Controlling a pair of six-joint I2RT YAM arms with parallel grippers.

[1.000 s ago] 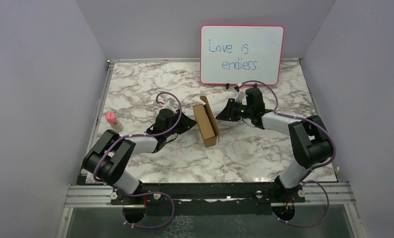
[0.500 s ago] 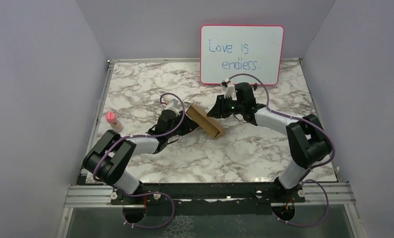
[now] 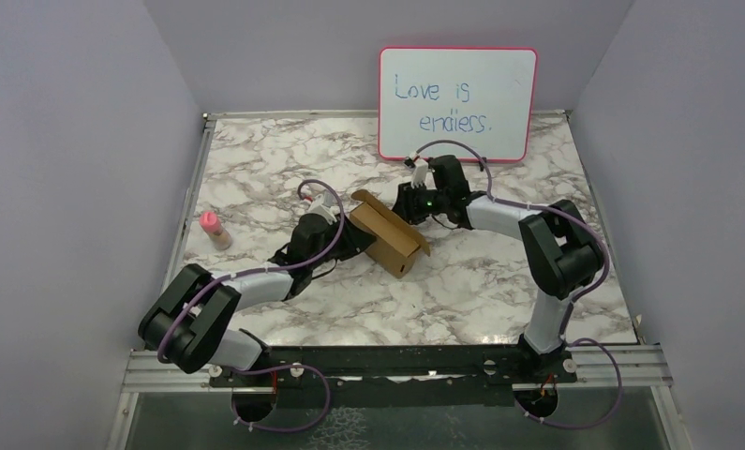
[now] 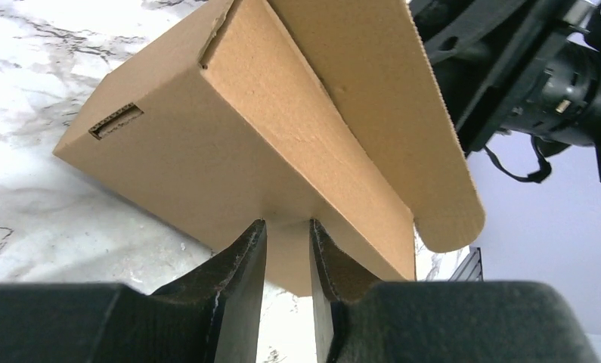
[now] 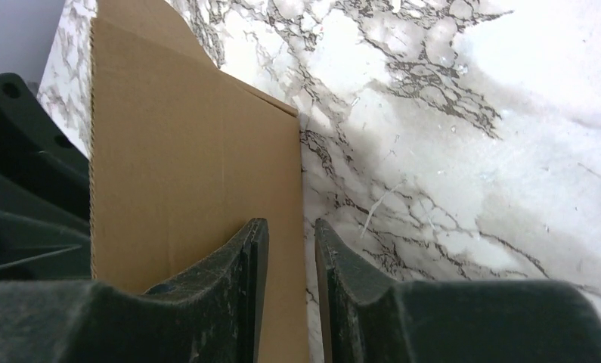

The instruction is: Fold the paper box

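The paper box [image 3: 394,242] is a partly folded brown cardboard shell in the middle of the marble table, with a flap [image 3: 368,200] sticking up at its far end. My left gripper [image 3: 357,240] presses its tips against the box's left wall [image 4: 229,151], jaws closed to a narrow slit with nothing between them [image 4: 287,223]. My right gripper [image 3: 404,202] is at the box's far right side. Its tips lie over the edge of a cardboard panel [image 5: 184,166], jaws partly open with the edge between them.
A pink-framed whiteboard [image 3: 457,103] leans on the back wall behind the right arm. A small pink bottle [image 3: 213,228] stands near the table's left edge. The right arm's black body [image 4: 539,76] is close behind the box.
The box has turned and tipped from standing on edge to lying more across the table. My right gripper has moved left against it, and my left gripper has barely moved.
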